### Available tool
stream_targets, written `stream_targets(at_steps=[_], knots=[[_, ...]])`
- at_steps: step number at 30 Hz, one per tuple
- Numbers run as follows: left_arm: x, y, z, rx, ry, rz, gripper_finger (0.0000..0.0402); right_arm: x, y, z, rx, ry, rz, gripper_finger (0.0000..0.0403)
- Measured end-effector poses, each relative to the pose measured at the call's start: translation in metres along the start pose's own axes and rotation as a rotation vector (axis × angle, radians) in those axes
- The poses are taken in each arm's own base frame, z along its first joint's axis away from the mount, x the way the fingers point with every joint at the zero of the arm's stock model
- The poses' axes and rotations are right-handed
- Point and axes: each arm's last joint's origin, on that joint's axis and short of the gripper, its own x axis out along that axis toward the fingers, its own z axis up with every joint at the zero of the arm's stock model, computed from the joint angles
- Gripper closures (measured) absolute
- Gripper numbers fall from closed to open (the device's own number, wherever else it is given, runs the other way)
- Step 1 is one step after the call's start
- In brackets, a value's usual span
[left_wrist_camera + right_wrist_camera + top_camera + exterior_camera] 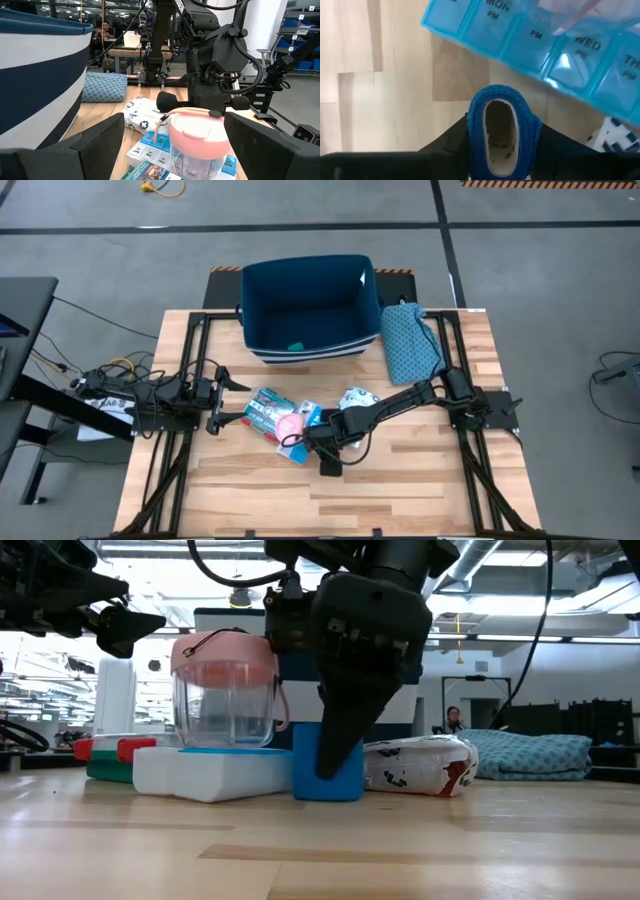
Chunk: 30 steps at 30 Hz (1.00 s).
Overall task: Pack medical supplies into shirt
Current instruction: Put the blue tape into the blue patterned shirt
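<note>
The right gripper is clenched on a small blue roll of woven tape, which is pressed into an oval between its two fingers, in the middle of the wooden worktop. So the picking step is in hand, I think.

Just behind the roll lies a translucent blue weekly pill organiser, on it a clear cup with a pink lid, and beside it a white printed pouch.

The left gripper waits released near the left edge.

Farther, at the back edge, stands a dark blue fabric bin, with a folded teal dotted cloth at its right.

The next move probably calls for letting go of the roll close by.
</note>
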Motion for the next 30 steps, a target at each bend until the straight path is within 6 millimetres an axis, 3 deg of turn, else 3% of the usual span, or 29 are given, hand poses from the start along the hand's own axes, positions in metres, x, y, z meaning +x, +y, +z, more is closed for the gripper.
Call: stream_targets(at_steps=[8,16,22,30], knots=[[0.0,0.0,0.0,0.0,0.0,0.0,0.0068,-0.007,0.002,-0.004,0.025,0.04,0.022,0.0269],[0.0,0.0,0.0,0.0,-0.001,0.0,0.0068,-0.04,0.005,0.002,0.026,0.047,0.022,0.0269],[0.0,0.0,0.0,0.0,-0.001,0.0,0.0068,-0.076,0.008,0.013,-0.062,0.1,-0.002,0.0274],[0.0,0.0,0.0,-0.024,0.0,-0.001,0.0068,-0.139,-0.011,0.032,-0.117,0.122,-0.106,0.0271]])
